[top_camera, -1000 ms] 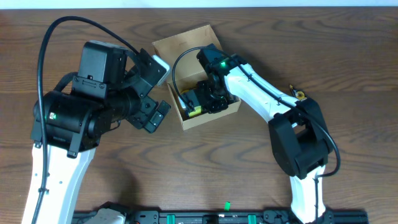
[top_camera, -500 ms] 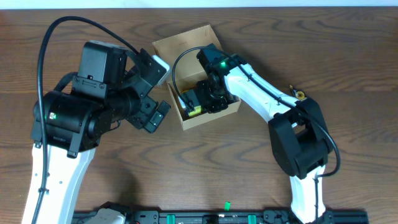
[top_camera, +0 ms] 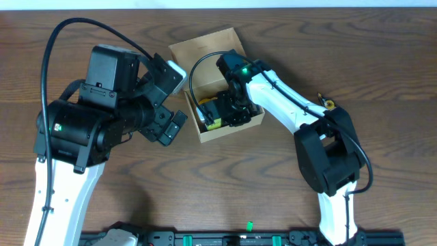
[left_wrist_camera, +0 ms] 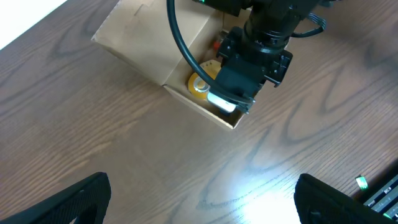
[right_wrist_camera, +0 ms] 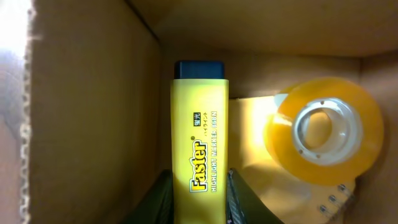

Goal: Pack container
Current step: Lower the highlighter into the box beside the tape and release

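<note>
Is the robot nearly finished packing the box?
Partly. A tape roll already lies in the box. The right gripper holds a yellow highlighter inside it. Still to do: let go and shut the lid, which stands open.

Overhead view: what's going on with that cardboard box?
The right claw is down inside the open cardboard box, shut on a yellow highlighter with a dark cap. A roll of tape lies beside it on the box floor. The left claw hangs open over the table next to the box, holding nothing.
</note>
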